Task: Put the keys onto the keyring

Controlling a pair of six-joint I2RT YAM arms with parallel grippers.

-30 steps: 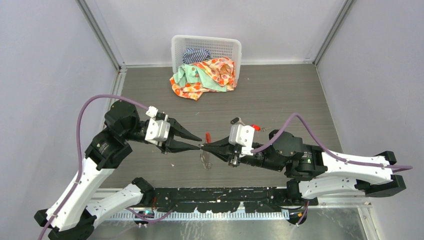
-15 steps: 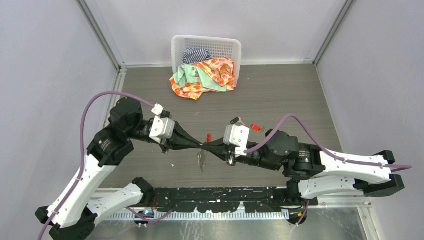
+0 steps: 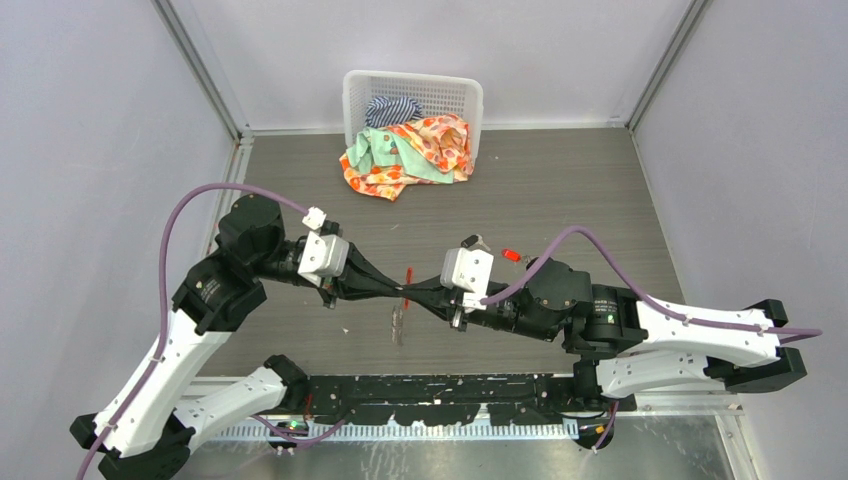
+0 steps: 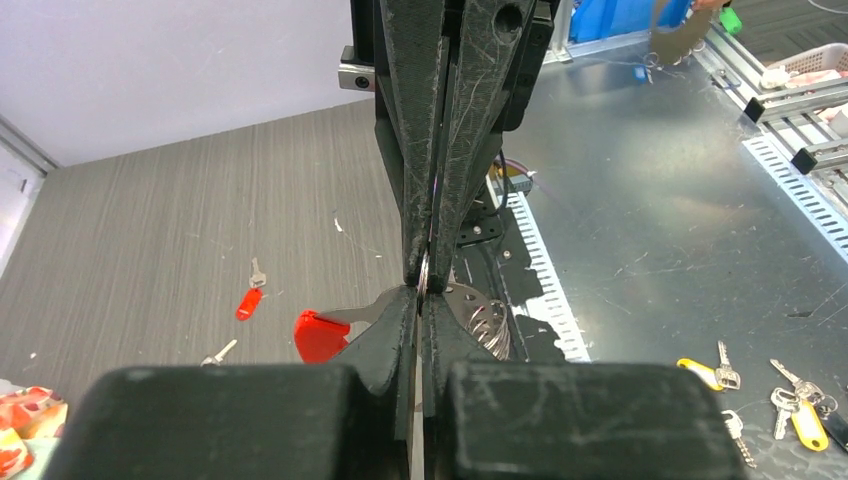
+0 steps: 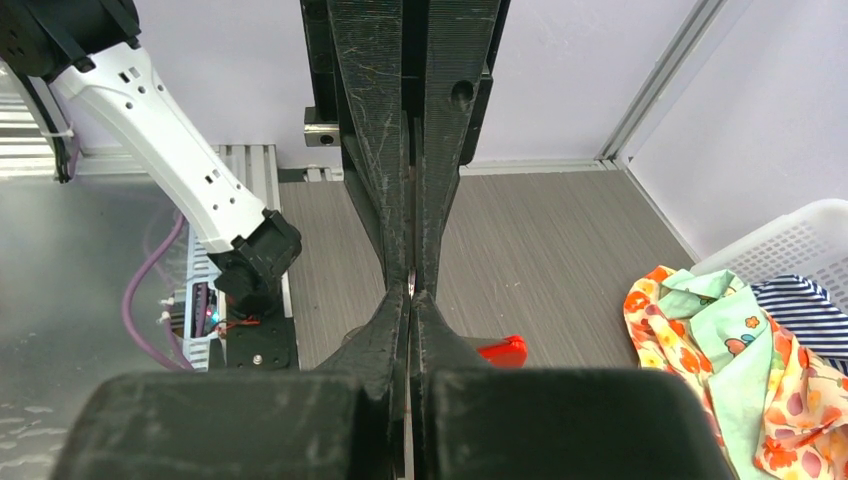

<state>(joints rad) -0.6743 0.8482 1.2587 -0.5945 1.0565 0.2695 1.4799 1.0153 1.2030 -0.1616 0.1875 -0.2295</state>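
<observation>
The keyring [image 3: 399, 322] hangs in the air between my two gripper tips, its red tag [image 3: 407, 276] pointing to the back. My left gripper [image 3: 402, 293] and right gripper [image 3: 411, 294] meet tip to tip, both shut on the grey ring. In the left wrist view the left gripper [image 4: 420, 293] pinches the ring [image 4: 425, 272], with the red tag [image 4: 320, 335] to the left and the silvery fan [image 4: 482, 320] to the right. The right wrist view shows the right gripper [image 5: 410, 295] shut, the red tag [image 5: 503, 351] beside it. The red-headed key [image 3: 511, 255] lies on the table; it and a second small key [image 4: 218, 352] show in the left wrist view [image 4: 248, 301].
A white basket [image 3: 412, 92] stands at the back wall with colourful clothes [image 3: 405, 152] spilling out in front of it. A black rail [image 3: 440, 388] runs along the table's near edge. Other key bunches [image 4: 790, 395] lie on the metal bench beyond it.
My left gripper was open a second ago and has shut on the ring. My right gripper and the hanging bunch have shifted a little to the left.
</observation>
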